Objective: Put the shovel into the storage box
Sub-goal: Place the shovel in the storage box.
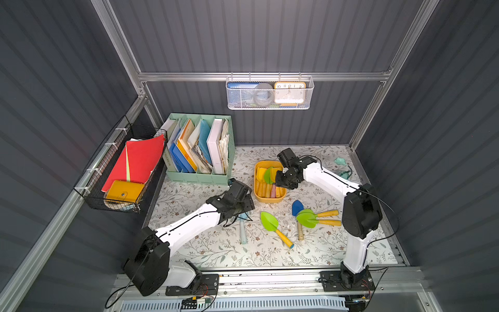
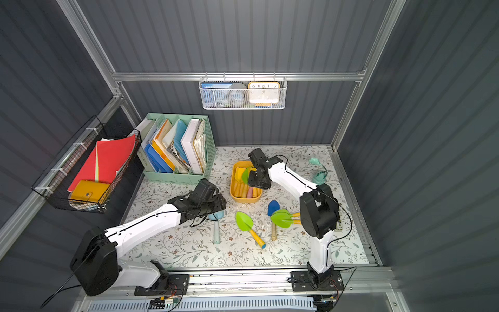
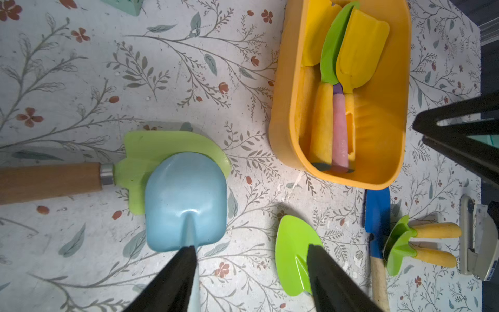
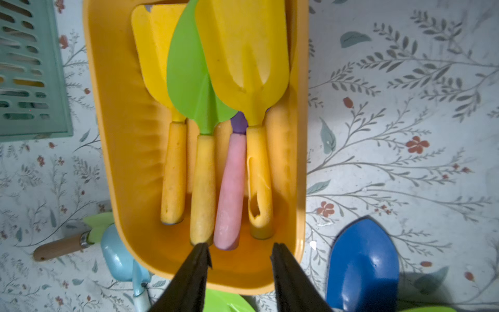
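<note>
The storage box [image 1: 270, 199] [image 4: 121, 140], a yellow-orange tub, holds several shovels lying side by side: yellow ones, a green one [image 4: 189, 75] and a pink-handled one. My right gripper [image 4: 240, 247] [image 1: 280, 183] hangs open over the tub's near end, nothing between its fingers. On the table lie a light blue shovel [image 3: 186, 200] [image 1: 243, 229], a green shovel [image 3: 291, 254] [image 1: 270, 221] and a blue shovel [image 1: 297, 206]. My left gripper [image 3: 251, 248] is open above the table. One finger covers the light blue shovel's neck, the other the green blade.
A wood-handled green tool [image 3: 54, 181] lies partly under the light blue blade. Two more green yellow-handled tools [image 1: 307, 218] lie by the blue shovel. The mint-green file organizer [image 1: 199, 175] stands back left, a white mesh basket [image 1: 270, 105] hangs on the rear wall, a black wire basket [image 1: 91, 189] at left.
</note>
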`<state>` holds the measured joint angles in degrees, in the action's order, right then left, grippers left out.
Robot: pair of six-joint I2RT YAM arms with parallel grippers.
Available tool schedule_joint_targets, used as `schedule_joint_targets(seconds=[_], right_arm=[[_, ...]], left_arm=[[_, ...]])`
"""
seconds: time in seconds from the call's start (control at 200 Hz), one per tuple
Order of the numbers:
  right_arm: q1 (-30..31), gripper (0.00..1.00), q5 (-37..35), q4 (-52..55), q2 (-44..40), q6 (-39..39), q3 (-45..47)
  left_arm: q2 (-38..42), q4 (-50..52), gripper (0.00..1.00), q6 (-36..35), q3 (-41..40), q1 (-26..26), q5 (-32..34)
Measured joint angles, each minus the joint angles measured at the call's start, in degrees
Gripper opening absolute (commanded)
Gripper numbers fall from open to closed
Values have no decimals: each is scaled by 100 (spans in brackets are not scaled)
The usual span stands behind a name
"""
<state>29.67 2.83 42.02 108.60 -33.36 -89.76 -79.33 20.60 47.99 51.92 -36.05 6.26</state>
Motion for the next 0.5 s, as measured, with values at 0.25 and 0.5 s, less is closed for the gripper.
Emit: schedule_joint_targets(seconds=[0.25, 0.5], right_arm=[[85, 50, 280, -496, -949, 9, 1169], [160, 51, 479, -944, -1985, 24, 2170]], left_arm=[[-20, -4, 71, -4, -9, 0, 90], [-197, 83, 70, 13, -11, 0, 254]])
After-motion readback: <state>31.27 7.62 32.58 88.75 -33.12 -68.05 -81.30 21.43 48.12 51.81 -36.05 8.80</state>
